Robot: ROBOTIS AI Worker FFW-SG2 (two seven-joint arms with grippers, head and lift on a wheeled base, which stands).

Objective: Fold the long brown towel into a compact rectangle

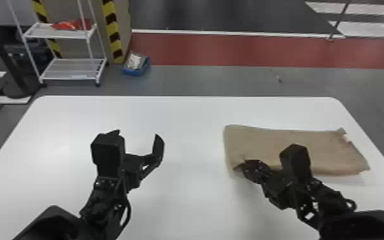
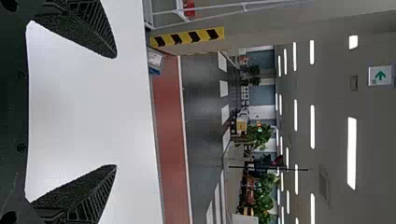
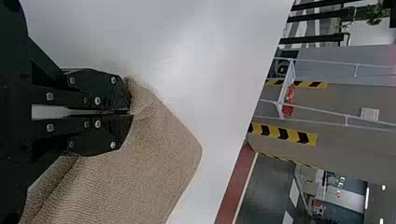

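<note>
White desk point(image 1: 185, 111): left tool point(image 1: 138, 134) over left half, released, fingers wide apart. Right tool point(image 1: 240, 167) farther right, clenched on near left corner of brown towel point(image 1: 274, 140). Towel lies flat across desk's right half, reaching near right edge.
</note>
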